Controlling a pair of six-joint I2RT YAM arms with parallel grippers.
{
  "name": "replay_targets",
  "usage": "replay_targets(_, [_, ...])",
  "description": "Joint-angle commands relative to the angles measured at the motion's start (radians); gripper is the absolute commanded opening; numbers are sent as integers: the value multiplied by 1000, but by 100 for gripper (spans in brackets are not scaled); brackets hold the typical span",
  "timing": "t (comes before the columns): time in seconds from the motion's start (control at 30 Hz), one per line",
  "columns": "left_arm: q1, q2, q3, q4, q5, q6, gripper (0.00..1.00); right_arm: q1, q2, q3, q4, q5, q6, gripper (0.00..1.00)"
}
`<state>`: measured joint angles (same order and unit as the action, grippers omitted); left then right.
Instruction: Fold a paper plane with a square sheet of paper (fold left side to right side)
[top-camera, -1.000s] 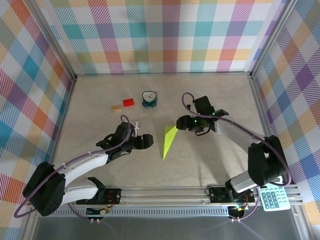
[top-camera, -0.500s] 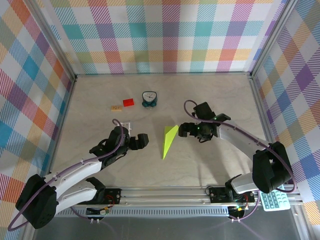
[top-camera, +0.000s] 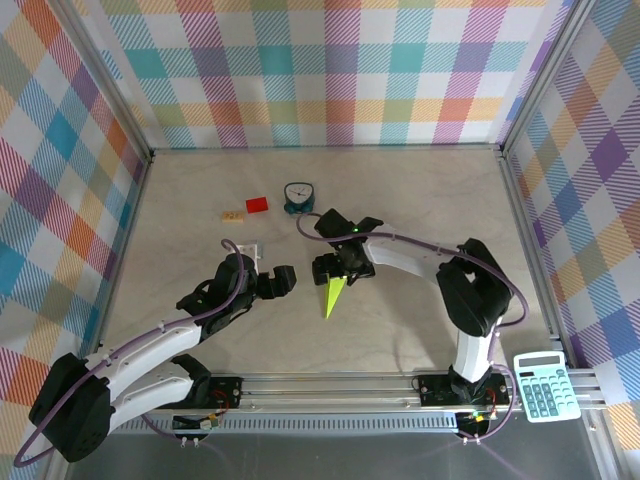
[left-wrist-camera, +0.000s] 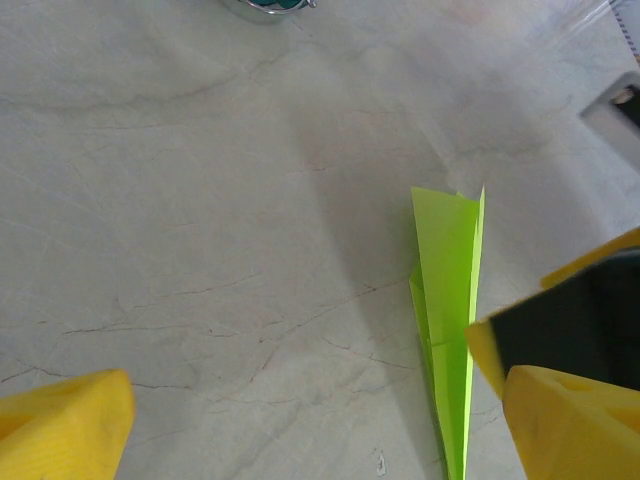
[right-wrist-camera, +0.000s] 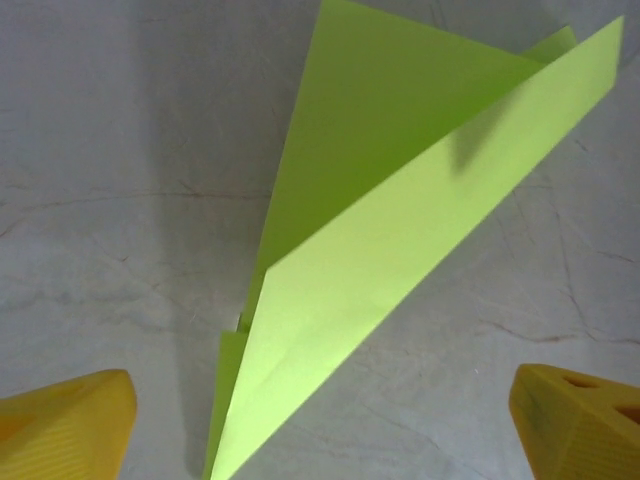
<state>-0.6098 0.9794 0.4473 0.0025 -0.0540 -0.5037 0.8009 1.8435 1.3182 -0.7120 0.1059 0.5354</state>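
Left hand (top-camera: 283, 280) and right hand (top-camera: 335, 269) gape wide above the pale marbled table (top-camera: 410, 205), plaid walls (top-camera: 320, 80) around.

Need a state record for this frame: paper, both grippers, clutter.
paper plane: slim folded dart lying on the table, point toward the arm bases
right gripper: open, over the plane's wide end, not closed on it
left gripper: open, left of the plane, apart from it
clutter: teal clock and red block at far side; calculator near right corner
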Motion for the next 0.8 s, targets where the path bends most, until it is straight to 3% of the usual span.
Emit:
replay_targets(0.0, [15, -14, -14, 21, -3, 4, 94, 0, 43, 49, -49, 33, -6, 90])
replay_targets(0.23, [15, -13, -12, 16, 0, -1, 95, -2, 92, 64, -35, 16, -12, 71])
replay_targets(0.77, [23, -40, 104, -81, -29, 102, 96, -73, -86, -90, 57, -54, -12, 2])
